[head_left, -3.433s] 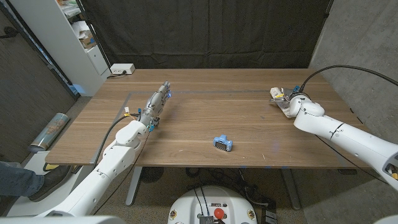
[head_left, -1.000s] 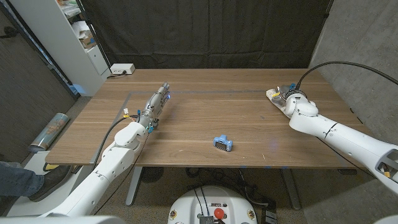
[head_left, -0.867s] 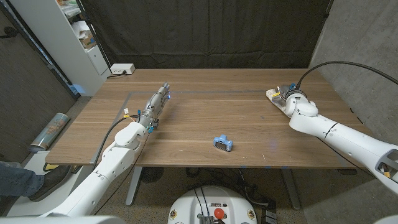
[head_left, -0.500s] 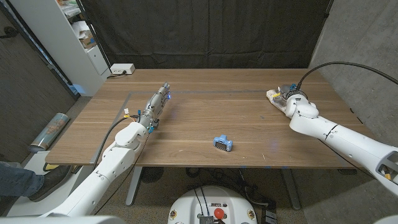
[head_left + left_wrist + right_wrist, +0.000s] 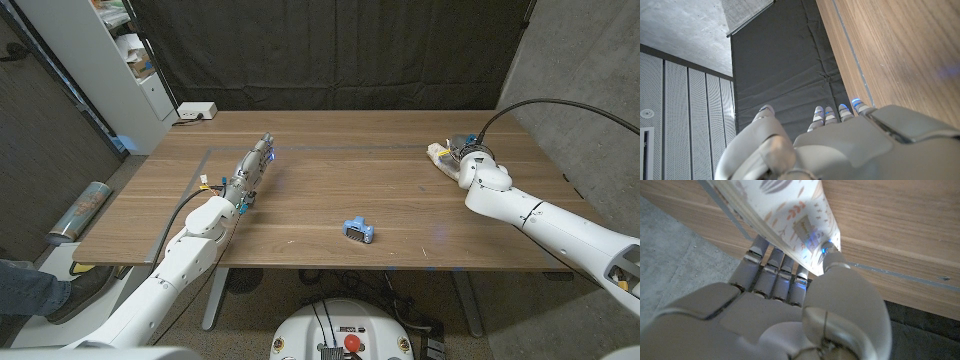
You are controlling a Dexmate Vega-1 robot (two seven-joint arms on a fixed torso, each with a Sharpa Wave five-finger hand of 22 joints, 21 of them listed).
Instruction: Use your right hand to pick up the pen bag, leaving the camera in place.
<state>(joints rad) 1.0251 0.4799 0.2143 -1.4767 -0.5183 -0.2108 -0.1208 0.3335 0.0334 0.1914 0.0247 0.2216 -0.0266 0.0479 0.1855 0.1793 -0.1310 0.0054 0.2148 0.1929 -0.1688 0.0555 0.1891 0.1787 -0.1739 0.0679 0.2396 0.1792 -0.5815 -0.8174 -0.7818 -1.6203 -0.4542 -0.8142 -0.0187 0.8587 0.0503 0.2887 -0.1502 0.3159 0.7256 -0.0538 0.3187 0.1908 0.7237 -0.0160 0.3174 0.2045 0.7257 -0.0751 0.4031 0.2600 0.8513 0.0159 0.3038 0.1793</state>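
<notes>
Right robot hand [image 5: 470, 168] pinches the white patterned fabric pen bag [image 5: 790, 220] at the far right of the wooden table [image 5: 330, 195].
Its fingers [image 5: 771, 267] lie under the bag and the thumb above; the small blue camera [image 5: 358, 231] sits well apart, toward the table's near middle.

left arm [image 5: 190, 262] and right arm [image 5: 560, 226]: white rounded shells. black cable [image 5: 540, 106] arcs at upper right. left hand [image 5: 252, 167], right hand [image 5: 785, 305]: grey, blue-lit fingertips [image 5: 856, 103].

The pen bag [image 5: 790, 215] is cream white printed with small rust-orange leaves and grey shapes, the camera [image 5: 358, 231] near the table's front edge is light blue with a dark face, the table [image 5: 330, 190] is warm brown wood, and both hands [image 5: 252, 168] [image 5: 466, 165] are pale grey.
</notes>
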